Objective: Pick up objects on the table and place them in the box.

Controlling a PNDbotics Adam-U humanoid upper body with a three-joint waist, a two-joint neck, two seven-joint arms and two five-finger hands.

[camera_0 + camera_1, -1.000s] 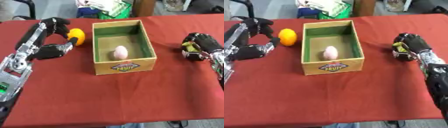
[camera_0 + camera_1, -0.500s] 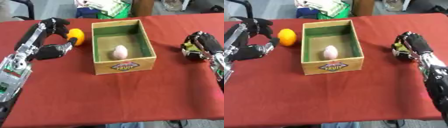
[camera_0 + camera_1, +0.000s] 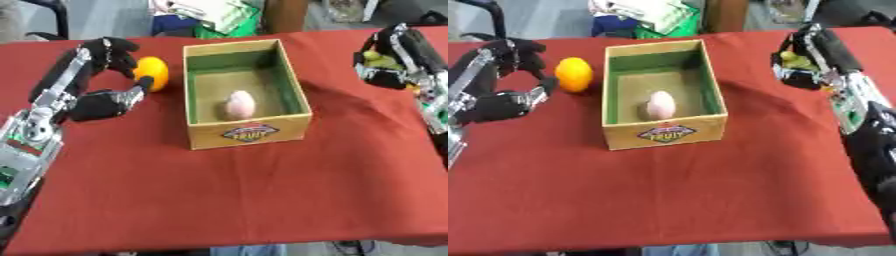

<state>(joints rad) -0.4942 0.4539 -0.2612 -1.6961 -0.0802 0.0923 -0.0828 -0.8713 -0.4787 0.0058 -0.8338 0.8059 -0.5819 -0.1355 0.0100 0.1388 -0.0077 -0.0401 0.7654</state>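
My left hand [image 3: 109, 75] is open beside the orange [image 3: 151, 73] but not closed on it, just left of the box [image 3: 249, 134]. Right hand [image 3: 811, 55] is clamped on a yellow-green item [image 3: 794, 60]. Pink egg [image 3: 240, 103] is already in the box. Risk: orange rolls off if fingers nudge it before closing.

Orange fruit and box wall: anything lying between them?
Nothing. In the right eye view only a bare strip of red cloth separates the round orange fruit from the cardboard box; the left hand sits on the fruit's other side.
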